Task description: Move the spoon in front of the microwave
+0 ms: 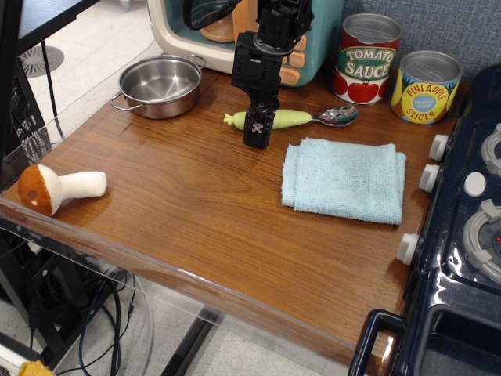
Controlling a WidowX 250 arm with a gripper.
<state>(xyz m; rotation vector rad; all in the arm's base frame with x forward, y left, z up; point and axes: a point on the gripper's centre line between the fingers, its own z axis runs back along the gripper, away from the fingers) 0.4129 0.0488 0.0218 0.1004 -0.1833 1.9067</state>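
Observation.image: my gripper [257, 135] covers the spoon [291, 118] handle.
Spoon lies left-right before the microwave [321, 39]; jaws' state unclear.

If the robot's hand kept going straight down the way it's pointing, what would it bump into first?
Probably the spoon. The hand points down right at its green handle. It may sit a little nearer the camera, though, and then it would meet the wooden table instead.
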